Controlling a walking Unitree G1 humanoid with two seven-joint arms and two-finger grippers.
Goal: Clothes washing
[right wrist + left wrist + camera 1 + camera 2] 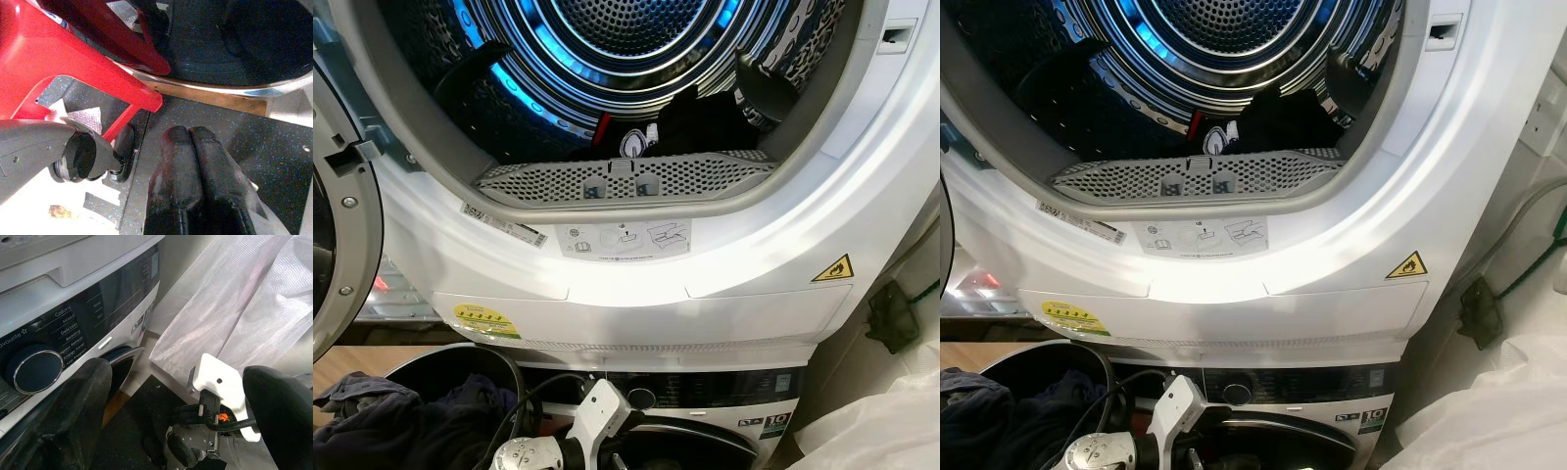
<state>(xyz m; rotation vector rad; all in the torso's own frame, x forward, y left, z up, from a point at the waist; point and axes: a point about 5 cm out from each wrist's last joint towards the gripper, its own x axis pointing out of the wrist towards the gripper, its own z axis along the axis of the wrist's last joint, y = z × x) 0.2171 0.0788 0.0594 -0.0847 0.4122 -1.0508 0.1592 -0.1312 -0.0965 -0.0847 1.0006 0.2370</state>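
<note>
— How are the pincers seen?

— In its wrist view the left pincer [176,396] is held with its two black fingers [80,406] spread wide apart, nothing between them. It is pointed past the dark control panel [98,308] of the lower washing machine [58,264], where a round dial [36,369] and a list of programme names can be read. A white bracket [220,387] with cabling on the robot's own body is seen between the fingers, and a translucent plastic sheet [234,298] is hung beyond it.

— And the right one?

— The right pincer [193,134] is shown with its fingertips pressed together, gripping nothing. It is aimed down at a dark speckled floor [274,147], near a red plastic piece [58,54] whose nature cannot be told and the chrome rim of the lower machine's door opening [220,88].

— Where is the laundry?

— Dark clothes [705,122] are lying inside the upper drum [607,49], just behind the perforated grey lint filter [626,176] at the front of the opening. The drum is lit blue. More dark clothes [382,416] are heaped in a round basin [460,357] at the lower left, beside the lower machine.

— Anything else on the upper unit?

— A yellow warning triangle [833,268] is stuck on its white front, and its door [337,215] is swung open at the left.
</note>
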